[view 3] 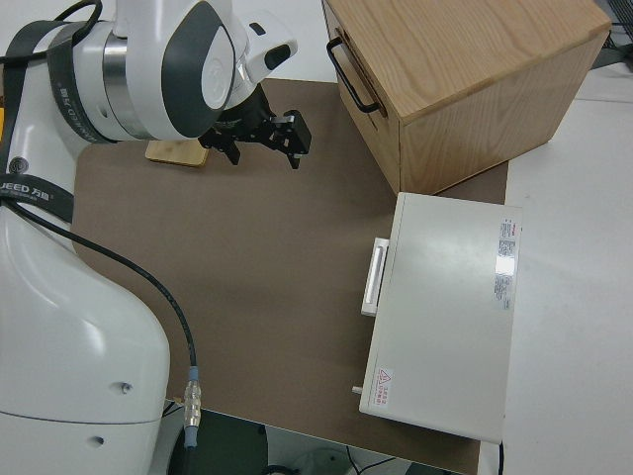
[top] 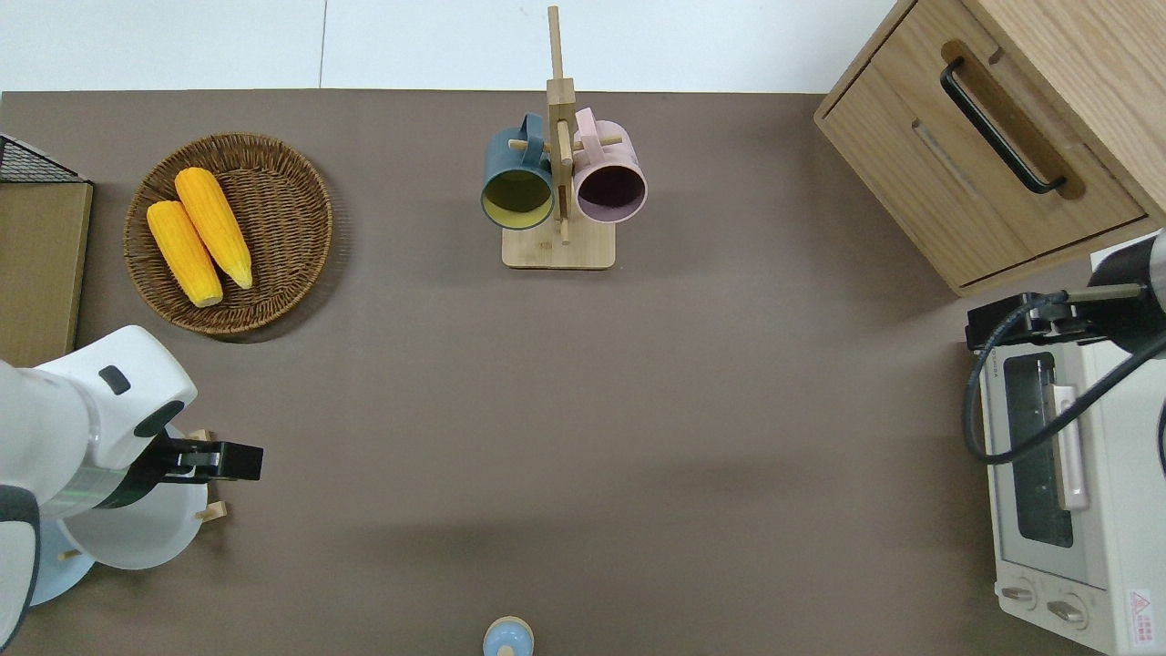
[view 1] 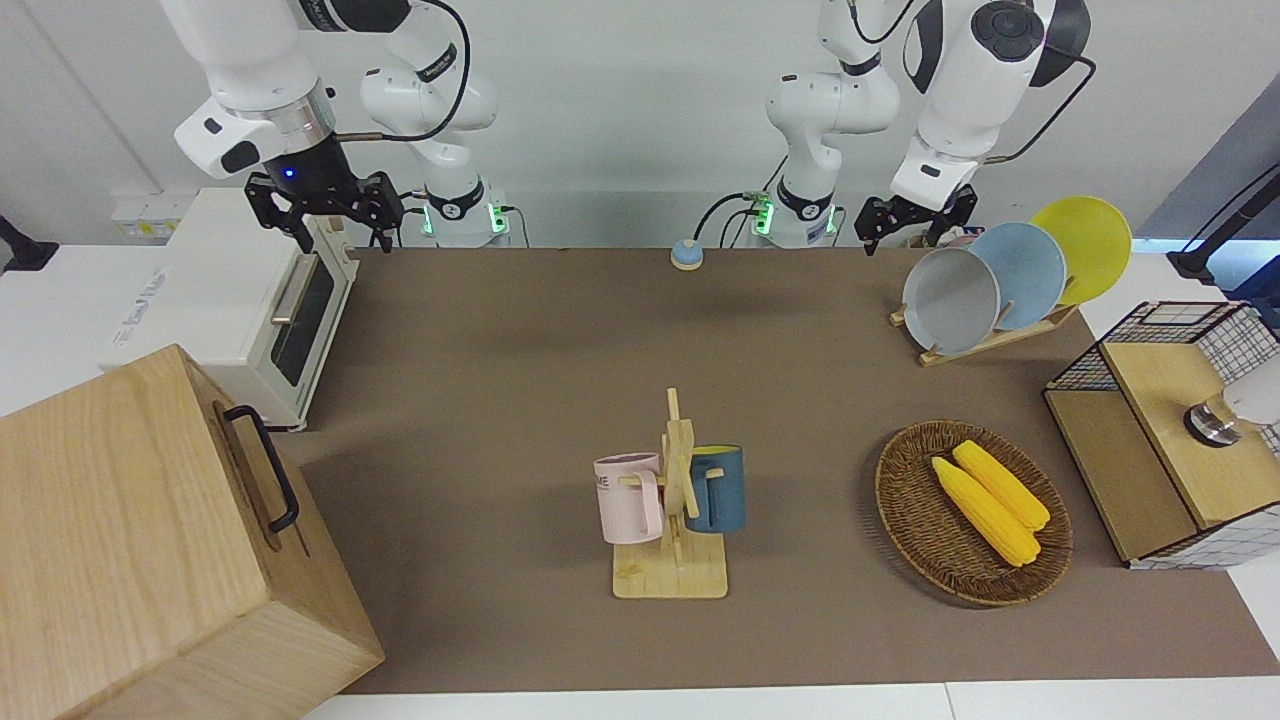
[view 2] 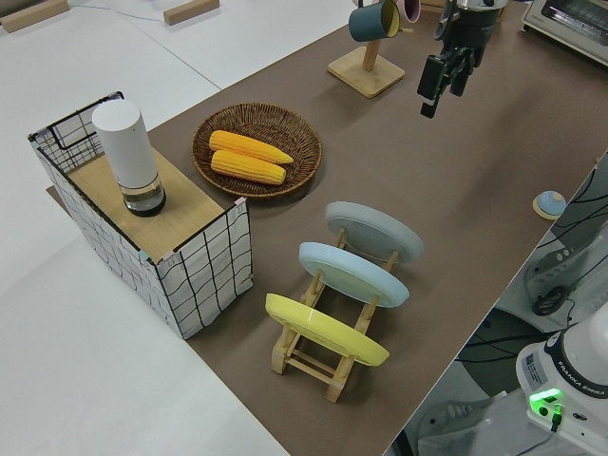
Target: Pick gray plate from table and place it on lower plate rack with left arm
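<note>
The gray plate [view 1: 950,300] [top: 146,533] [view 2: 373,231] leans on edge in the lower plate rack [view 1: 985,343] [view 2: 306,358], in the slot at the end nearest the table's middle. A light blue plate [view 1: 1025,270] and a yellow plate [view 1: 1090,240] stand in the slots beside it. My left gripper [view 1: 905,232] [top: 246,460] [view 2: 442,84] hangs open and holds nothing. It is over the table just beside the rack, toward the table's middle, clear of the gray plate. My right gripper [view 1: 325,218] [view 3: 267,141] is open, and its arm is parked.
A wicker basket [view 1: 915,520] holding two corn cobs lies farther from the robots than the rack. A wire crate [view 1: 1235,330] with a white cylinder stands at the left arm's end. A mug stand [view 1: 672,575], a toaster oven [view 1: 215,300], a wooden cabinet [view 1: 130,540] and a small blue knob [view 1: 686,254] also stand on the table.
</note>
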